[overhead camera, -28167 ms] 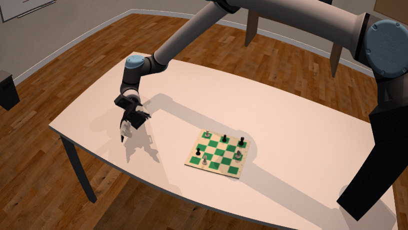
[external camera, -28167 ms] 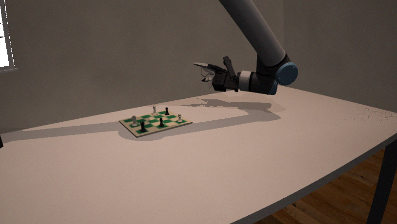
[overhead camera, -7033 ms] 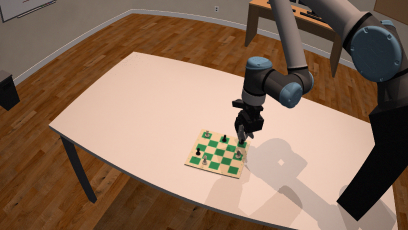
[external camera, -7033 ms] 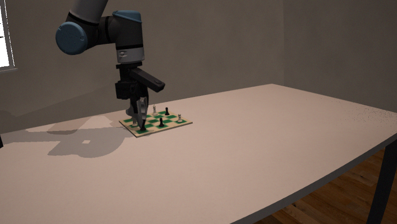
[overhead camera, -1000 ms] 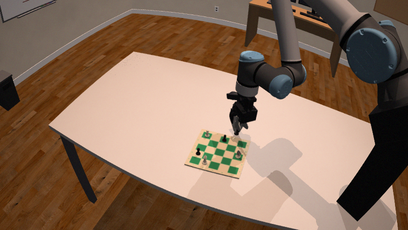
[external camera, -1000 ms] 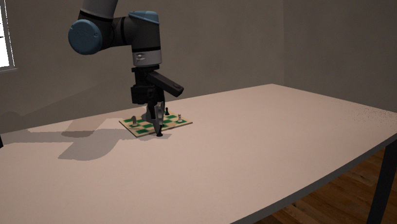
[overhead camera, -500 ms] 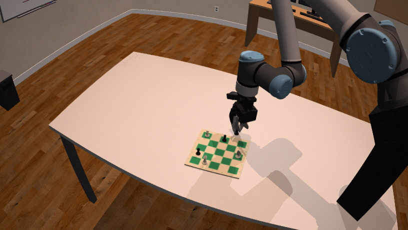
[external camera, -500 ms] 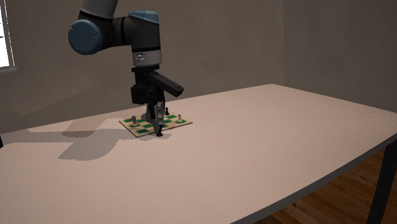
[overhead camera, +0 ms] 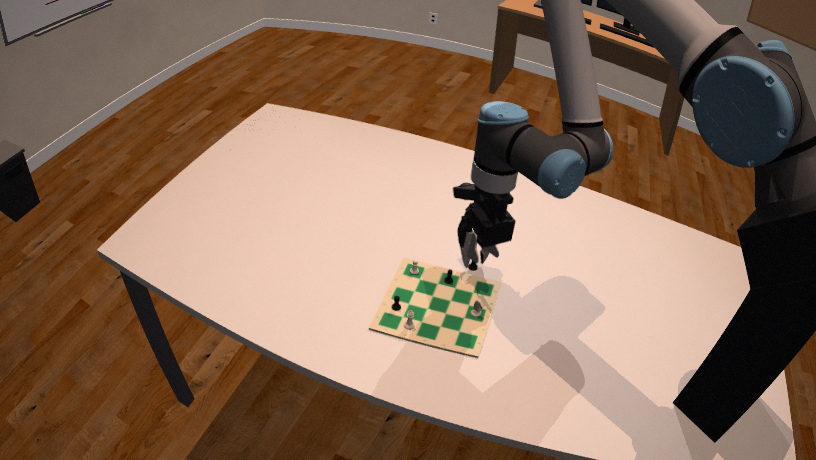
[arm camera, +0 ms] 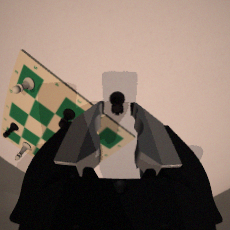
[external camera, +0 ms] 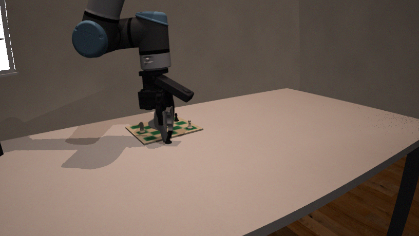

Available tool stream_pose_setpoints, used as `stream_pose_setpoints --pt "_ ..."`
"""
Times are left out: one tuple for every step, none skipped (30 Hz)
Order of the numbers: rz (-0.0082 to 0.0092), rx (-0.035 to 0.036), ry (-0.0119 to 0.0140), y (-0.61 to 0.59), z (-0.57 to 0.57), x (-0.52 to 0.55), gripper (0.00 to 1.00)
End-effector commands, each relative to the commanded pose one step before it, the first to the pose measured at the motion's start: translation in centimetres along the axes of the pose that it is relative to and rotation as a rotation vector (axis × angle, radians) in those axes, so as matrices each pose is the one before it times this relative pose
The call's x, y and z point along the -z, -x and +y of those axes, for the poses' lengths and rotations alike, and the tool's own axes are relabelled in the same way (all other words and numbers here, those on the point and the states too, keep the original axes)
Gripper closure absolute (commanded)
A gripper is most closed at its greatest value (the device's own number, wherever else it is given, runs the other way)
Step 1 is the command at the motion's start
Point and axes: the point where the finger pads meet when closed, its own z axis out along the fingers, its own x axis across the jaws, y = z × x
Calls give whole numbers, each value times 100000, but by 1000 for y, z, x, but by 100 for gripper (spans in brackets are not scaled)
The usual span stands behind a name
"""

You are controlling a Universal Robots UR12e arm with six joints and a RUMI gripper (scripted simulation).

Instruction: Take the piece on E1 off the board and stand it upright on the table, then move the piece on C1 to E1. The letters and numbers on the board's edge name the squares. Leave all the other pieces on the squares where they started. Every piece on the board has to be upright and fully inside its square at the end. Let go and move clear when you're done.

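A small black piece (overhead camera: 473,265) stands upright on the table just off the far edge of the green and tan board (overhead camera: 437,305). It also shows in the exterior view (external camera: 168,140) and in the wrist view (arm camera: 116,101). My gripper (overhead camera: 477,257) hangs straight down over it, with the fingers parted on either side of the piece's top and a gap showing between them and it in the wrist view (arm camera: 117,114). On the board stand a black piece (overhead camera: 449,277), a white pawn (overhead camera: 414,267), another black pawn (overhead camera: 396,303), a white piece (overhead camera: 409,320) and a grey piece (overhead camera: 477,308).
The board lies near the table's front edge. The arm's elbow and upper links rise to the right of it. A wooden desk stands behind the table.
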Motion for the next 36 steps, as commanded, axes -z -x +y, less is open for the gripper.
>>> stream_pose_setpoints --pt "-45 12 -60 28 -18 47 78" --pt "0 0 0 0 0 22 78" --pt "0 0 0 0 0 57 78" --pt "0 0 0 0 0 103 78" --pt "0 0 0 0 0 157 78" --pt "0 0 0 0 0 216 78" --pt "0 0 0 0 0 0 78" --pt "0 0 0 0 0 0 78" --pt "0 0 0 0 0 276 78" --pt "0 0 0 0 0 335 78" --pt "0 0 0 0 0 391 78" --pt "0 0 0 0 0 441 78" --pt "0 0 0 0 0 483 78" --pt "0 0 0 0 0 517 78" --pt "0 0 0 0 0 542 78" --pt "0 0 0 0 0 557 78" --pt "0 0 0 0 0 562 78" --pt "0 0 0 0 0 557 78" --pt "0 0 0 0 0 542 78" --pt "0 0 0 0 0 519 78" --pt "0 0 0 0 0 487 78" --pt "0 0 0 0 0 447 78" --pt "0 0 0 0 0 402 78" --pt "0 0 0 0 0 0 78" --pt "0 0 0 0 0 0 78" --pt "0 0 0 0 0 352 78" --pt "0 0 0 0 0 299 78" --pt "0 0 0 0 1 244 78" --pt "0 0 0 0 -1 189 78" --pt "0 0 0 0 0 137 78" --pt "0 0 0 0 0 90 78" --pt "0 0 0 0 0 49 78" --pt "0 0 0 0 0 20 78" --pt "0 0 0 0 0 3 78" --pt "0 0 0 0 0 0 0" --pt "0 0 0 0 0 0 0"
